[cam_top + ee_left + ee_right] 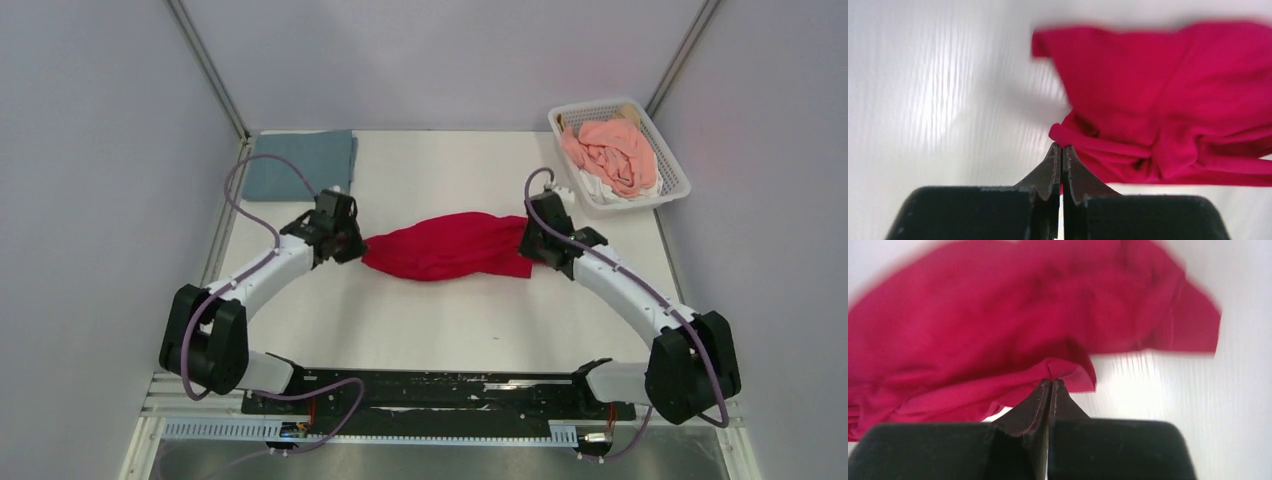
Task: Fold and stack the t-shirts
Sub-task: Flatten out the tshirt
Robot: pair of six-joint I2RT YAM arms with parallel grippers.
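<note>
A bright red t-shirt hangs bunched and stretched between my two grippers over the middle of the table. My left gripper is shut on its left end; in the left wrist view the gripper pinches a hem of the red cloth. My right gripper is shut on the right end; in the right wrist view the gripper pinches a fold of the red cloth. A folded grey-blue t-shirt lies flat at the back left. Salmon-pink t-shirt and white cloth lie in the basket.
A white plastic lattice basket stands at the back right corner. Metal frame posts rise at both back corners. A black rail with the arm bases runs along the near edge.
</note>
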